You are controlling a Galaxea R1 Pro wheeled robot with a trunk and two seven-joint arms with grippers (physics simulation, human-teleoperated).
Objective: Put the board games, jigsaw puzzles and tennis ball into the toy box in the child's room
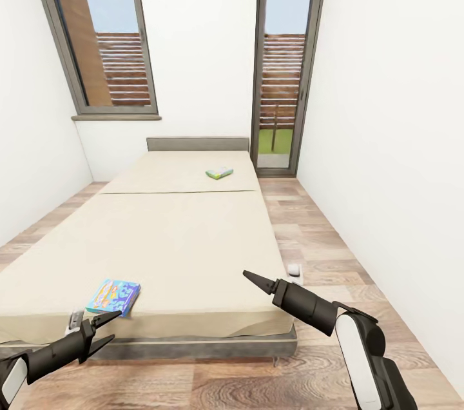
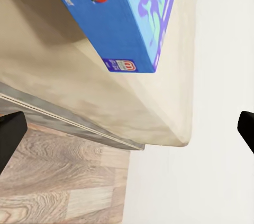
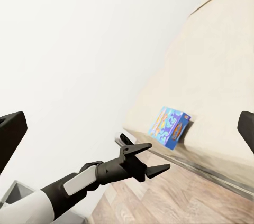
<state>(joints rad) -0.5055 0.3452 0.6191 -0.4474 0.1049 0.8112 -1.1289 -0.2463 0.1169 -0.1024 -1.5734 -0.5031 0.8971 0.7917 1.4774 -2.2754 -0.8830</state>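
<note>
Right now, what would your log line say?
place: foot of bed | left pincer: open, empty, near blue board game | right pincer: open, empty | second board game: near headboard

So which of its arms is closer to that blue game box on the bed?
The left. Its end effector hovers just before the blue game box at the bed's near corner; the right end effector hangs across the bed's foot.

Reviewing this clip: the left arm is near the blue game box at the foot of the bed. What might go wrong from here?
The blue board game lies flat near the bed's front edge, so the open left gripper, coming in low, may push it along the mattress rather than get a finger under it. The other board game lies far up by the headboard, probably beyond reach from here.
</note>
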